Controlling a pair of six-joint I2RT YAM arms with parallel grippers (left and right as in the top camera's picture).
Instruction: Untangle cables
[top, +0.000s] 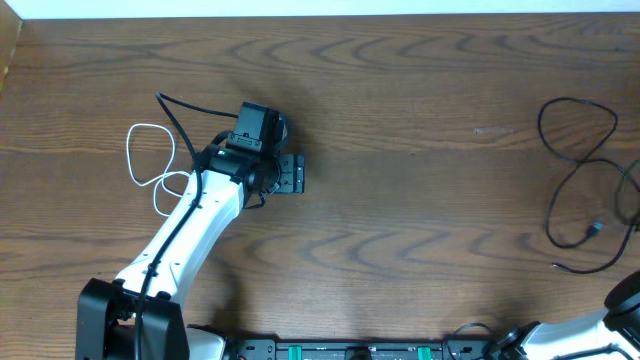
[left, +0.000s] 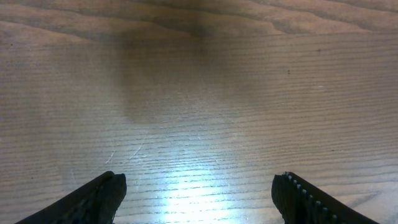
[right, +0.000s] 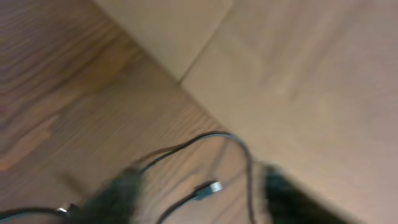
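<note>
Left gripper (left: 199, 182) fingers stand wide over the wooden table (left: 199, 93), holding nothing. Right gripper (right: 200, 179), blurred, fingers apart; black cable (right: 186, 144) loops between them.

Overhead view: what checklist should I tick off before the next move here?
1. Left end effector open and empty: ok.
2. Right end effector open: ok, though blurred.
3. Black cable near the right end effector: ok, it runs between the fingers.
4. Black cable uncrossed: not ok, its loops overlap.
5. White cable apart from the black cable: ok.
6. White cable clear of the left arm: cannot tell, the arm covers part of it.
</note>
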